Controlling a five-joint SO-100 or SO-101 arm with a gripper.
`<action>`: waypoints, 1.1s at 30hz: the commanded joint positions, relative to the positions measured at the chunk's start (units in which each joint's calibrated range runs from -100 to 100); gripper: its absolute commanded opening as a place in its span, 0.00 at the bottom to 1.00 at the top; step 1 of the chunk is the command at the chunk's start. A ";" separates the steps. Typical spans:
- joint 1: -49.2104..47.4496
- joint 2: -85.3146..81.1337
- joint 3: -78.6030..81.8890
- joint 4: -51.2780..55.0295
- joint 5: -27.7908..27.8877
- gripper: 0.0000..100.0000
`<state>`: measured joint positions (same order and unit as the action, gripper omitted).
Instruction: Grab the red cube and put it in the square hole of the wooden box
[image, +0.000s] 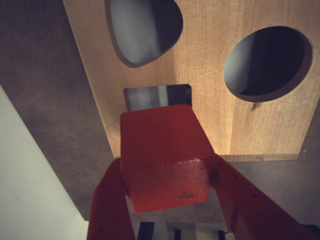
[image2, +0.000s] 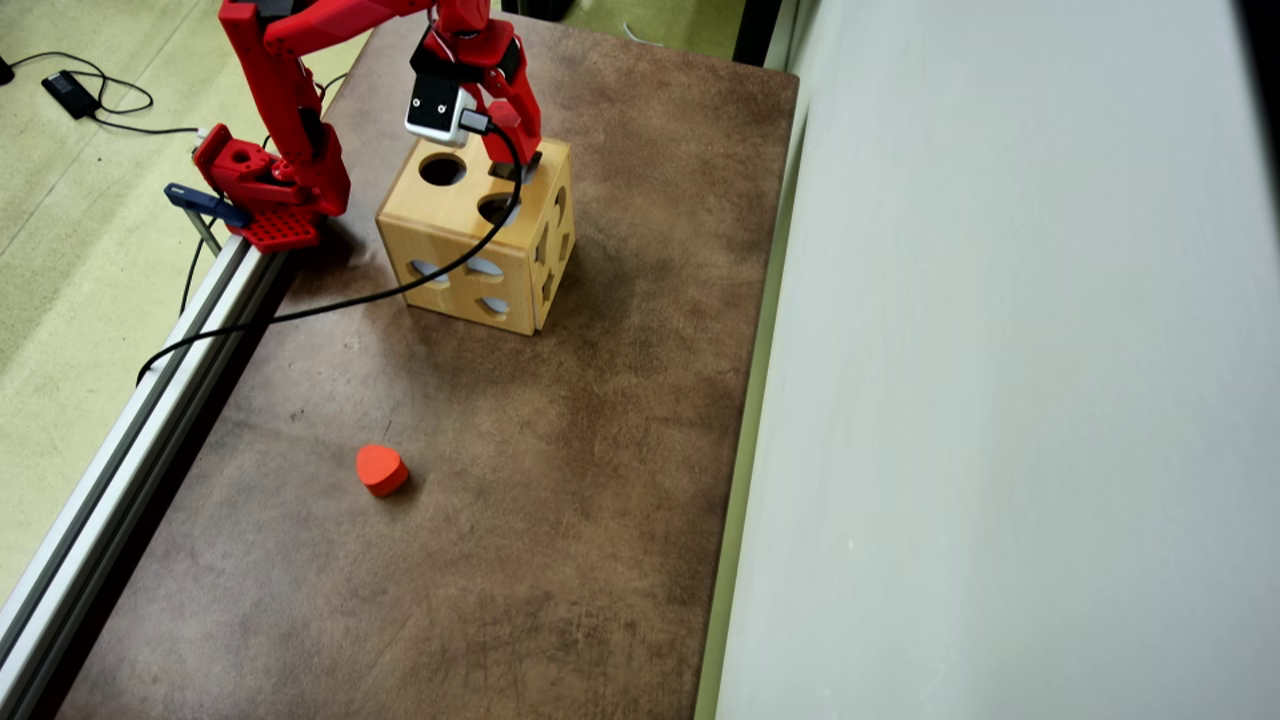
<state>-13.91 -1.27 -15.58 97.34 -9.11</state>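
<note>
In the wrist view my gripper (image: 167, 172) is shut on the red cube (image: 165, 150), one red finger pressing each side. The cube hangs just over the top face of the wooden box (image: 215, 120) and covers the near edge of the square hole (image: 150, 96), which shows dark right behind it. From overhead, the gripper (image2: 520, 162) stands over the far right corner of the wooden box (image2: 455, 225). The cube and the square hole are hidden under the arm there.
A round cut-out (image: 265, 62) and a curved cut-out (image: 142, 27) share the box top. An orange-red heart-like block (image2: 381, 469) lies on the brown mat nearer the camera. A metal rail (image2: 130, 430) runs along the left. A pale wall (image2: 1000, 400) borders the right, and a black cable (image2: 400, 285) trails over the box.
</note>
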 joint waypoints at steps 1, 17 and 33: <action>0.24 -0.98 -1.69 0.33 0.39 0.02; 0.24 1.65 -1.42 0.41 0.44 0.02; 3.58 1.14 3.23 0.41 1.86 0.02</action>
<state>-11.82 1.10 -12.23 97.34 -8.38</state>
